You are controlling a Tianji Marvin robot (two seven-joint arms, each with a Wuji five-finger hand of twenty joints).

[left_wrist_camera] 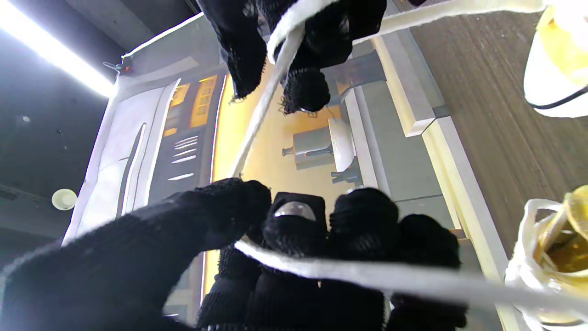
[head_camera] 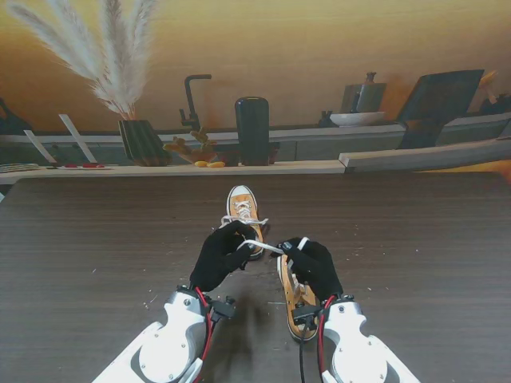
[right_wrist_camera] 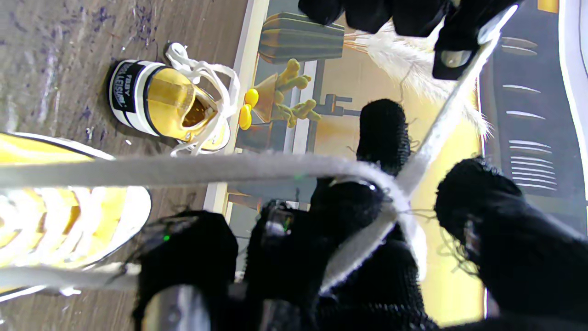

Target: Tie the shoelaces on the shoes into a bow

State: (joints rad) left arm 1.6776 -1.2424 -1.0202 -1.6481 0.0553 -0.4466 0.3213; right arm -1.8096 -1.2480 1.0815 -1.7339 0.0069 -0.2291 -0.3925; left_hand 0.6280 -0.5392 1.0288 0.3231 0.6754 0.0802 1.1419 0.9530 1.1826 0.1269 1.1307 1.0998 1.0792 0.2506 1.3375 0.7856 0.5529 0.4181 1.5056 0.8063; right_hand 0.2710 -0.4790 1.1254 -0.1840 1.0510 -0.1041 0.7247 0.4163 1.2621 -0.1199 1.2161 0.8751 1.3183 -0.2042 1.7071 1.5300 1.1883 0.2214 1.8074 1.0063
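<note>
Two yellow canvas shoes with white laces lie on the dark wood table (head_camera: 96, 239). The far shoe (head_camera: 242, 209) (right_wrist_camera: 170, 105) sits mid-table with its laces bunched over the tongue. The near shoe (head_camera: 294, 302) (right_wrist_camera: 59, 220) lies partly under my right hand (head_camera: 315, 267). My left hand (head_camera: 223, 255) hovers between the two shoes. A white shoelace (head_camera: 260, 246) (left_wrist_camera: 367, 276) (right_wrist_camera: 229, 168) runs taut from the near shoe between both hands. In the left wrist view it passes under the thumb and across the fingers (left_wrist_camera: 294, 225). In the right wrist view it crosses over the fingers (right_wrist_camera: 349, 216).
A pale wooden ledge (head_camera: 239, 168) runs along the table's far edge in front of a kitchen backdrop with a dark vase of pampas grass (head_camera: 142, 141) and a black cylinder (head_camera: 252, 130). A black cable (head_camera: 301, 363) hangs from my right wrist over the near shoe's heel.
</note>
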